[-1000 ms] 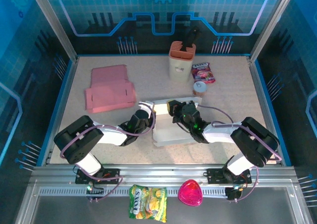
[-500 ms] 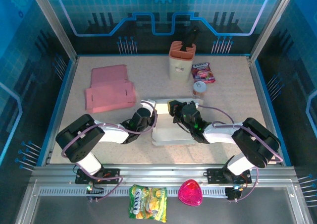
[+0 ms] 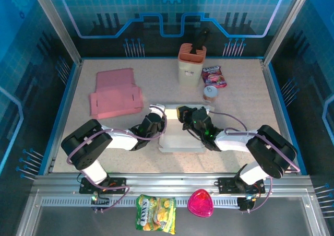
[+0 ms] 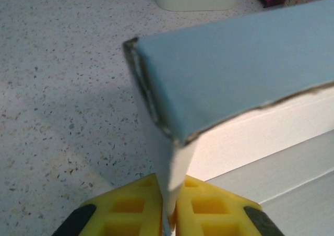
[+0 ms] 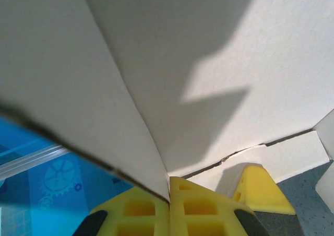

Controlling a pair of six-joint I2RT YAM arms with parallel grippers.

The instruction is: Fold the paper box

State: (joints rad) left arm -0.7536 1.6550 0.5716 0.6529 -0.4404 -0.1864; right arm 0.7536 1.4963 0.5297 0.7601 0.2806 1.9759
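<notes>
**Both grippers pinching paper box walls**

Resting flat on the table, partly folded: white paper box (image 3: 181, 138), just in front of the tan utensil holder (image 3: 190, 69). Clamping a thin upright wall with the left gripper (image 4: 167, 197), yellow pads nearly together and pressing both faces, at the grip point farther from the holder. Pinching a panel edge with the right gripper (image 5: 169, 191), fingers fully closed, nearer the holder. Possibly gripping a flap there, too close to tell.
</notes>
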